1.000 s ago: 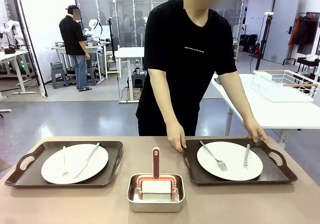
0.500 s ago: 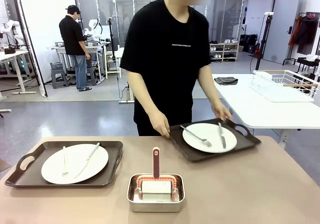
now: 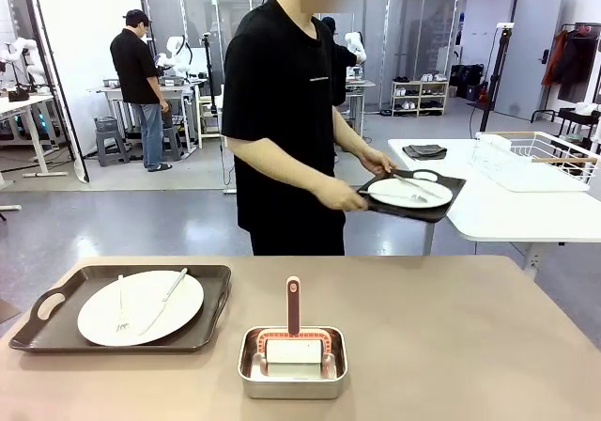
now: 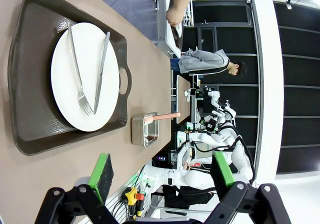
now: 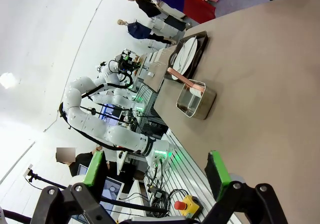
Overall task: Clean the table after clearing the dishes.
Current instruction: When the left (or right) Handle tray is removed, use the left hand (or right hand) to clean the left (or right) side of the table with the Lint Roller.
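On the beige table (image 3: 451,346), at the left, a dark brown tray (image 3: 38,319) carries a white plate (image 3: 94,319) with a fork and a knife. The person stands side-on behind the table, both hands on a second brown tray (image 3: 443,191) with its plate (image 3: 390,193), held above the edge of a white side table (image 3: 507,212). In the left wrist view my left gripper (image 4: 162,171) hangs open above the table beside the left tray (image 4: 30,84) and plate (image 4: 62,79). My right gripper (image 5: 156,169) is open over bare tabletop (image 5: 265,64).
A shiny steel pan (image 3: 293,376) holding a red-handled roller (image 3: 293,304) sits at the table's front middle, also in the wrist views as the pan (image 4: 145,130) and pan (image 5: 195,100). A wire basket (image 3: 545,148) stands on the white side table.
The person has lifted the right tray with its plate off the beige table, turned to the right and carried it over to the white side table. Both grippers stay open.
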`<state>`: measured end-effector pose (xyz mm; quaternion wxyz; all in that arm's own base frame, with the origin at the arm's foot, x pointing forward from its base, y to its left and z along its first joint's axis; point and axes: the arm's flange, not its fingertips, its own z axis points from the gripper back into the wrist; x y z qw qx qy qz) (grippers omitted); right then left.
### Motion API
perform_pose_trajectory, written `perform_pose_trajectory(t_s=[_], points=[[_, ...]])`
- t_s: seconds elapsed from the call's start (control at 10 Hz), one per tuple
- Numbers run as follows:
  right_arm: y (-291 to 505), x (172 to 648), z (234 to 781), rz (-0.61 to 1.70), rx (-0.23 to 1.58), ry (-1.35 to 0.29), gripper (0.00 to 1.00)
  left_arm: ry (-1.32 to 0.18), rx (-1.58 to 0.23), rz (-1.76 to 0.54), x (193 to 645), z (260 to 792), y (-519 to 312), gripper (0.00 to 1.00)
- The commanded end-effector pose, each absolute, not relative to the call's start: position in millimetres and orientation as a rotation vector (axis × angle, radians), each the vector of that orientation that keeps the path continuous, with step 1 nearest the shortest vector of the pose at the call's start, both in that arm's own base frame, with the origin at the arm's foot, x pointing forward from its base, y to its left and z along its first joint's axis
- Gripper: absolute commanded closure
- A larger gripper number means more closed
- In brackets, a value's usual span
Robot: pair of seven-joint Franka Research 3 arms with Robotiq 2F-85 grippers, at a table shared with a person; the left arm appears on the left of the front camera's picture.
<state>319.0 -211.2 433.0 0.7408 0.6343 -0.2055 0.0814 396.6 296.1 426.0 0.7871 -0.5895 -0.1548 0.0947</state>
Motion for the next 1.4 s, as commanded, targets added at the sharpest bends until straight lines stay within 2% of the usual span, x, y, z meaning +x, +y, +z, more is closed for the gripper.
perform_pose_trajectory(t_s=[0.0, 0.9, 1.1, 1.3], points=[[-211, 318, 434, 0.184, 1.396, -0.447, 0.0, -0.331, -1.276, 0.189, 393, 427, 297, 0.0], [-211, 319, 433, 0.179, 1.391, -0.451, 0.0, -0.331, -1.276, 0.189, 393, 427, 297, 0.0], [-189, 325, 473, 0.303, 1.213, -0.406, 0.0, -0.331, -1.276, 0.189, 393, 427, 297, 0.0], [-134, 352, 534, 0.49, 0.967, -0.294, 0.0, -0.331, -1.276, 0.189, 393, 427, 297, 0.0]])
